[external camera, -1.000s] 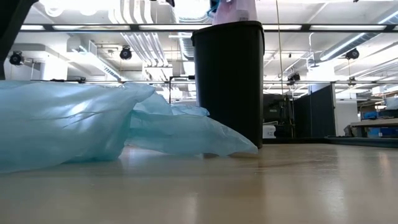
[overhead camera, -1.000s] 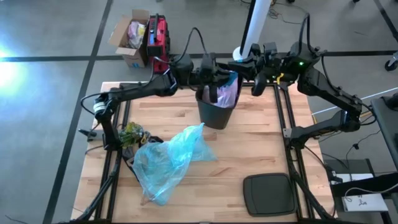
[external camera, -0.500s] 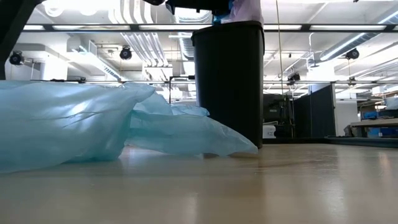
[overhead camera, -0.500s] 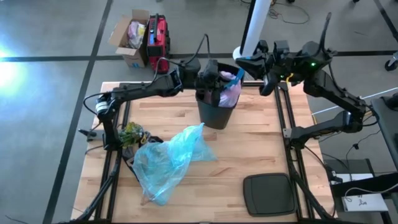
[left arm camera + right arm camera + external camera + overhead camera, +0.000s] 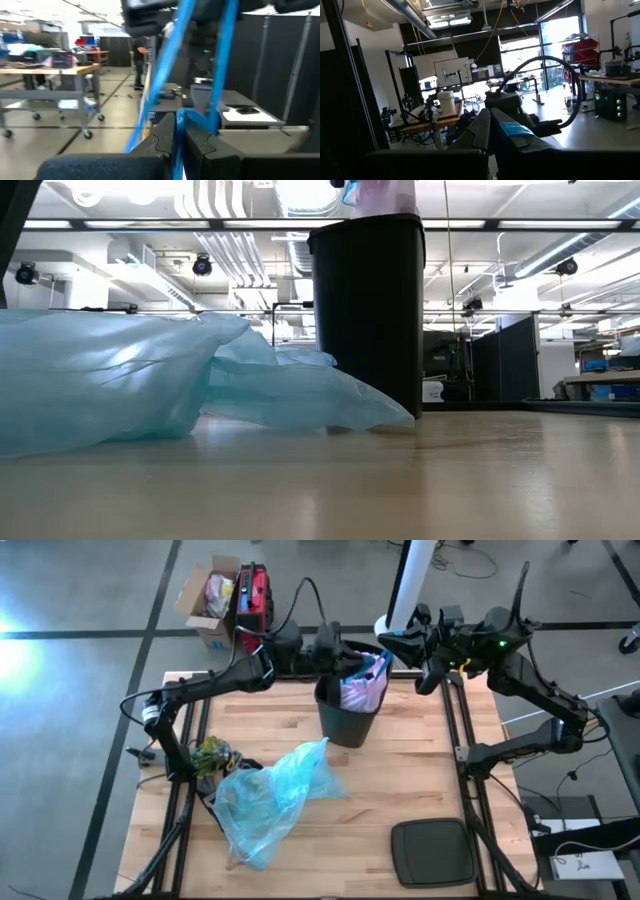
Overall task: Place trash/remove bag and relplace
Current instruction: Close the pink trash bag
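The pale pink bag (image 5: 362, 688) stands up out of the black bin (image 5: 350, 718) at the table's far middle. In the low view its top (image 5: 381, 194) shows above the bin (image 5: 368, 310). My left gripper (image 5: 338, 646) is above the bin's opening, shut on a blue drawstring. My right gripper (image 5: 404, 641) is to the bin's far right, shut on another bit of blue drawstring (image 5: 382, 662). A small heap of crumpled scraps (image 5: 211, 754) lies by the table's left edge. My left gripper pinches a loop of the blue drawstring (image 5: 186, 118) between its two shut fingers; both strands run taut up and away from the fingers (image 5: 162, 142). The bag hangs from it with its lower part inside the bin. My right gripper pinches a short bit of blue drawstring (image 5: 515, 129) between its shut fingers (image 5: 481, 131), held above the bin's far-right side.
A light blue plastic bag (image 5: 268, 793) lies spread over the table's left half, and fills the low view's left (image 5: 120, 375). A black lid (image 5: 432, 851) lies flat near the right near corner. A cardboard box (image 5: 210, 598) and red case stand on the floor beyond.
My left gripper has hardly moved. My right gripper moved away from the bin toward the right, then kept still. The pink bag's top has come up higher out of the bin and spread wider between the two.
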`<state>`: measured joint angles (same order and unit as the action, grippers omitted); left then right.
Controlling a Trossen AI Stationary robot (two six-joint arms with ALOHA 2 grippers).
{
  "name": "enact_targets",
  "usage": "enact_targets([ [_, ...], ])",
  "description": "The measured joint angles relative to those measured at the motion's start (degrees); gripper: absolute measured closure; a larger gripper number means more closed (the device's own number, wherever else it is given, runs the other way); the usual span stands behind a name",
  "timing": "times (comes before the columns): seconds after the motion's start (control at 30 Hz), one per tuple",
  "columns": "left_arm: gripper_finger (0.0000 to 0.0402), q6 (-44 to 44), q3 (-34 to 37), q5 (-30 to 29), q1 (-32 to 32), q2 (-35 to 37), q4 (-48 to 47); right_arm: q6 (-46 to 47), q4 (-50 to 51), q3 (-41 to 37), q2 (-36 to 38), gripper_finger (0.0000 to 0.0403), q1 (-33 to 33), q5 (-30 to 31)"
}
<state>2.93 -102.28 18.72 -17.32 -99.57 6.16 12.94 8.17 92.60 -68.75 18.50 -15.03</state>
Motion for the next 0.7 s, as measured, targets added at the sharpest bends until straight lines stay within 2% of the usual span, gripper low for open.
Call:
enact_targets([
  [0.4,0.0397,-0.9,6.1,0.3,2.5,0.2,-0.7,0.0,-0.4,0.0,0.1,0.0403,0.0,1.3],
  [0.53,0.0397,-0.9,4.0,0.3,2.5,1.5,0.6,-0.1,0.8,0.0,0.2,0.0403,0.0,2.9],
  [0.7,0.0397,-2.0,-1.8,0.3,2.0,5.5,4.6,-3.0,5.3,0.0,0.2,0.0401,0.0,3.8],
])
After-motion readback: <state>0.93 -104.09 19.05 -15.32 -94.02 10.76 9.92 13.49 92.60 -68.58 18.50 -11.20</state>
